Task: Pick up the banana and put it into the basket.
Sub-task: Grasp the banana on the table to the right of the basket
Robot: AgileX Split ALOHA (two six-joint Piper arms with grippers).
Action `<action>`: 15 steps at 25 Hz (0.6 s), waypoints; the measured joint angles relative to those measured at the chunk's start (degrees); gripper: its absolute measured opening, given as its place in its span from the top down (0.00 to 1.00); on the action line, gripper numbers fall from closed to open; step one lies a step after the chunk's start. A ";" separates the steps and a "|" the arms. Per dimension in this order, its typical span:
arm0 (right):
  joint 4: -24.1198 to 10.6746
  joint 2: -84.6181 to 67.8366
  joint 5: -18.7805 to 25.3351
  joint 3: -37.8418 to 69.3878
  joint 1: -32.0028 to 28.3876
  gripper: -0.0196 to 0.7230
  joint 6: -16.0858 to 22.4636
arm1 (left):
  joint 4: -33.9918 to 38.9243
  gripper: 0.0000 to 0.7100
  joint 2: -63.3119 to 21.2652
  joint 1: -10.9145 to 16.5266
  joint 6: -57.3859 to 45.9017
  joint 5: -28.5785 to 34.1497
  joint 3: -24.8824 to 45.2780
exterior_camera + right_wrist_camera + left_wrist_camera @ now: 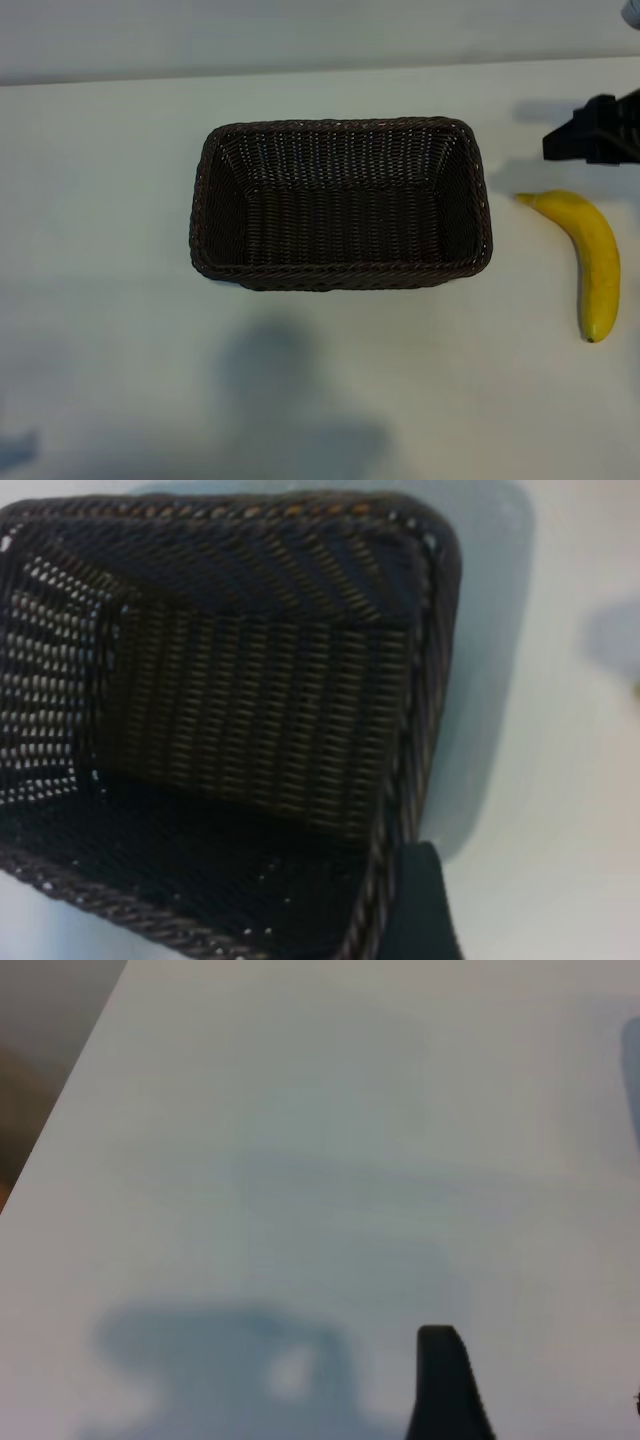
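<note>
I see the banana (pixel 592 258) lying on the table (pixel 100 200), just right of the basket (pixel 340 205) and not touching it. My right gripper (pixel 596 130) hangs near the banana's stem end, jaws open, holding nothing. My left gripper (pixel 450 1385) is off over bare table, jaws open too.

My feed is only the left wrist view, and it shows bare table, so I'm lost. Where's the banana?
Observer: The banana lies on the table, to the right of the basket in the exterior view, apart from it.
Operator: Anything in the basket?
Observer: No, the basket is empty.
Operator: And the right arm?
Observer: The right gripper hangs at the exterior view's right edge, just beyond the banana's stem end, holding nothing.
</note>
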 joint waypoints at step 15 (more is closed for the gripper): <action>-45.52 7.15 8.07 -10.30 12.09 0.25 43.67 | 0.00 0.31 0.00 0.00 0.07 0.00 0.00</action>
